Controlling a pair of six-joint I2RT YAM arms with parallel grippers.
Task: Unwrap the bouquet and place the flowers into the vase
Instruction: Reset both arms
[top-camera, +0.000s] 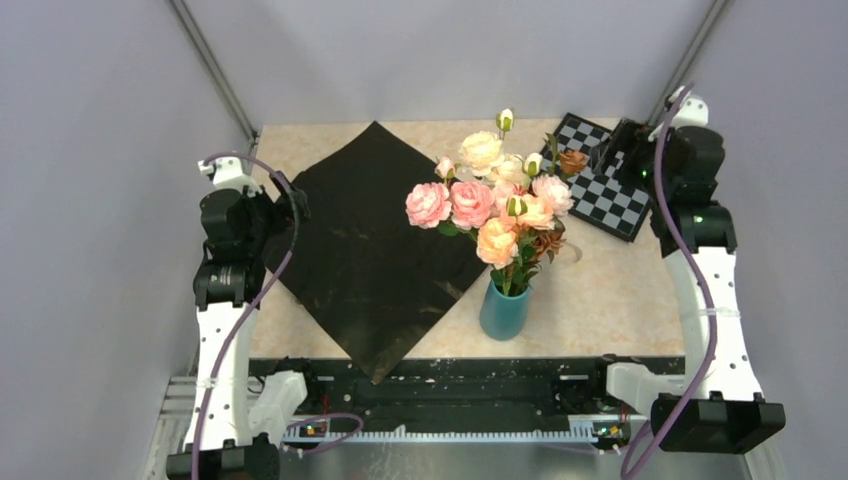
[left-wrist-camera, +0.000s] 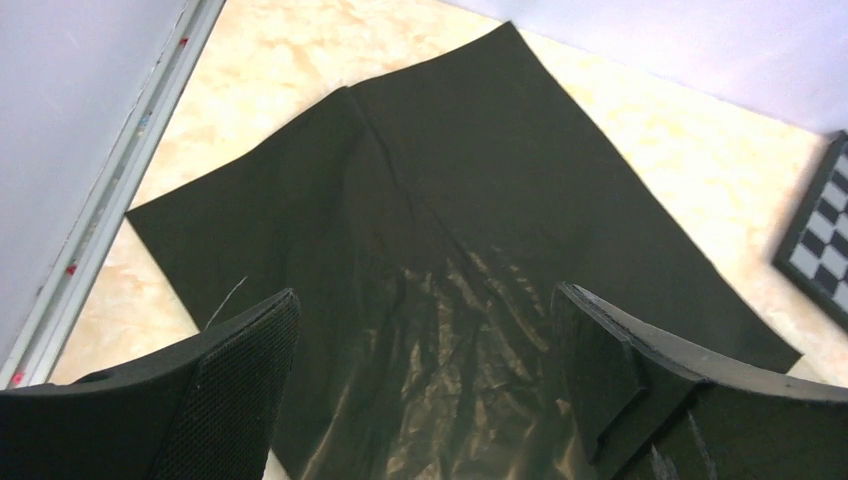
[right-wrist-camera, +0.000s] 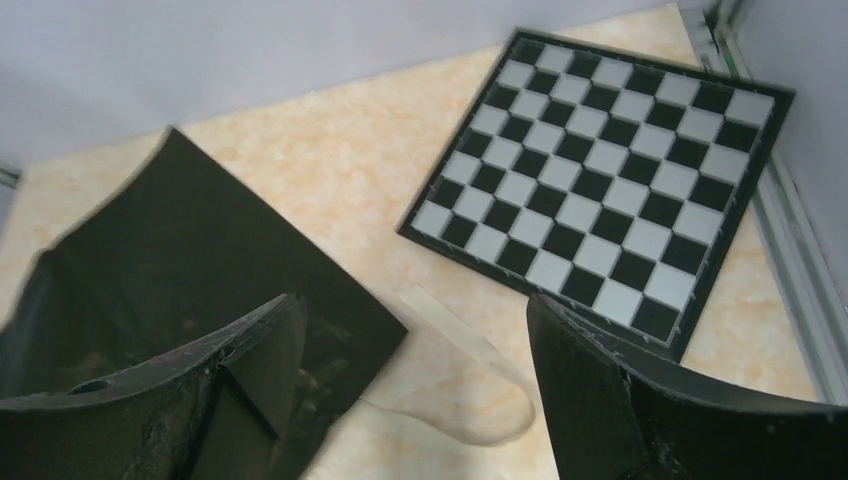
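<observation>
Black paper (top-camera: 370, 250) is seen spread flat as a diamond on the table (top-camera: 620, 300), fully opened out, with its near corner reaching past the front edge. The flowers (top-camera: 495, 200) are stood in the vase (top-camera: 504, 312), which is set upright on the table just beside the paper's right corner. The blooms are fanned out above it and lean toward the back. A cream ribbon (right-wrist-camera: 455, 375) is laid loose on the table between the paper and the checkerboard (right-wrist-camera: 600, 190). The left gripper (left-wrist-camera: 425, 300) is held over the left part of the paper, jaws wide apart with nothing between them. The right gripper (right-wrist-camera: 412, 300) is held above the checkerboard, jaws likewise parted and empty.
</observation>
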